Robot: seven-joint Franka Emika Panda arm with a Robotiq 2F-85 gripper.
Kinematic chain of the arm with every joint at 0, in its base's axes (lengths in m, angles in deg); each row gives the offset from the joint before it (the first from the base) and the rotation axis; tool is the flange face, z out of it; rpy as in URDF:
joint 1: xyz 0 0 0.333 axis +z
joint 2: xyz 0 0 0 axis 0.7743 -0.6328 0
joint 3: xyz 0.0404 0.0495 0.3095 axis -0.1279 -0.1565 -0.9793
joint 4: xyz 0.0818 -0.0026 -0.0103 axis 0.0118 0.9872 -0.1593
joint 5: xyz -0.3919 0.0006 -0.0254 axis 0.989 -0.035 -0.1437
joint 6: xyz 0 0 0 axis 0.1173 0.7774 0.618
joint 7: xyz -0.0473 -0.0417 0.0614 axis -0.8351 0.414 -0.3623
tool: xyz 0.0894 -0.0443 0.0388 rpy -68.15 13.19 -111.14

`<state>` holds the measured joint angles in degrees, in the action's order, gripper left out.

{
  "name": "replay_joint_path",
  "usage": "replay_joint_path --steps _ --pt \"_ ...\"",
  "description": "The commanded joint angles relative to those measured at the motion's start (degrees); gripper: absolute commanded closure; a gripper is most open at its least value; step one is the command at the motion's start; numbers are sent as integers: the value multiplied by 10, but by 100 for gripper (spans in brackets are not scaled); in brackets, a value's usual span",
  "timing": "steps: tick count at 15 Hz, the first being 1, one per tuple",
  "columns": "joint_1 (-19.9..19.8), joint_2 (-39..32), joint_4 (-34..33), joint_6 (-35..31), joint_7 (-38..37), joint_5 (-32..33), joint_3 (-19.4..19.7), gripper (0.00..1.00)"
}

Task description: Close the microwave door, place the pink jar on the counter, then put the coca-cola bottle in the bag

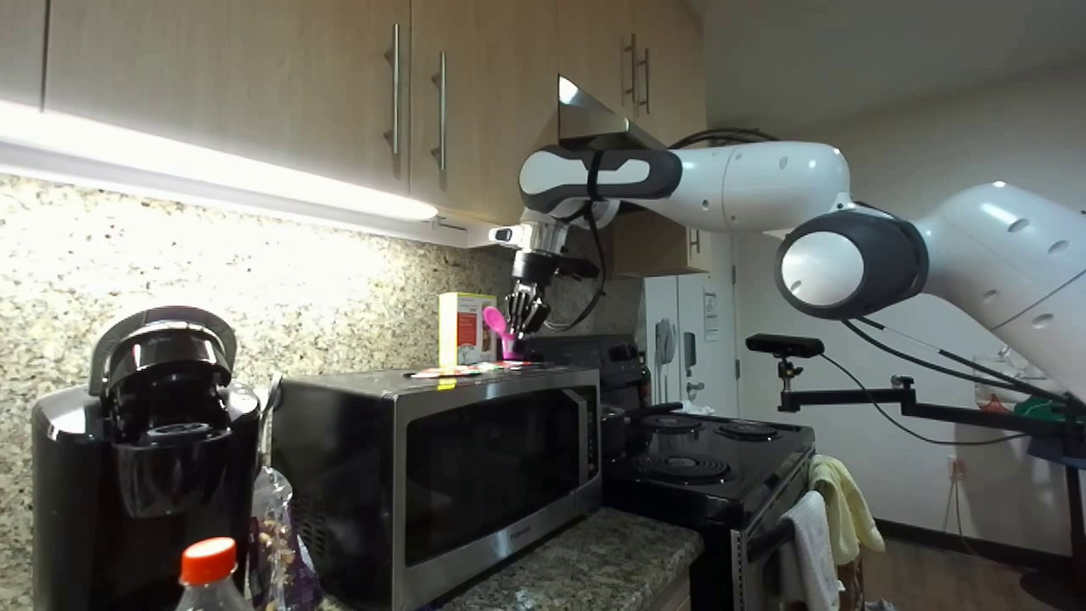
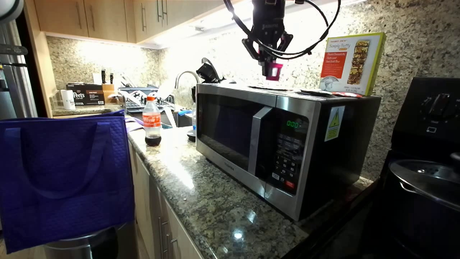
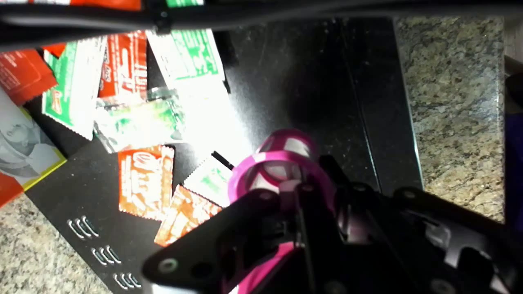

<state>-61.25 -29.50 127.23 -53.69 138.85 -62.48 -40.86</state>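
Closest in an exterior view, the bottle shows just its ridged red-orange cap and clear neck; in an exterior view it stands upright on the speckled granite counter, dark liquid in the bottom, Coca-Cola across its red label. Pale wood cabinets with metal bar handles line both exterior views. The white and dark-grey arm shows at length in an exterior view, as do the coil burners of the black stove. Steel and black, the microwave has its door closed, flush with the control panel; in an exterior view the panel shows a green 0:00, the frame reads Toshiba, and a yellow warning sticker marks the side. The quilted purple bag, with strap handles, fills the left of an exterior view. The coffee maker is glossy black with a rounded lid. Peet's is legible on a dark carton. The gripper is closed on the pink jar, over the microwave's top. An upright box at the back of that top reads Trader Joe's Simply Nutty, Dark Chocolate, Nuts and Sea Salt Bar. Beside the jar's rim, a round pink flap tilts up in an exterior view. Only the wrist view shows the packets from above, orange-red, green and white, crimped at the ends, their lettering too washed out to read.
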Motion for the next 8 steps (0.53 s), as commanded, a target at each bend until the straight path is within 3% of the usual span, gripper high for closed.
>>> replay_joint_path --steps 1,8 --pt "27 20 -9 32 -12 12 0 97" --pt "108 59 6 101 50 25 -6 96"
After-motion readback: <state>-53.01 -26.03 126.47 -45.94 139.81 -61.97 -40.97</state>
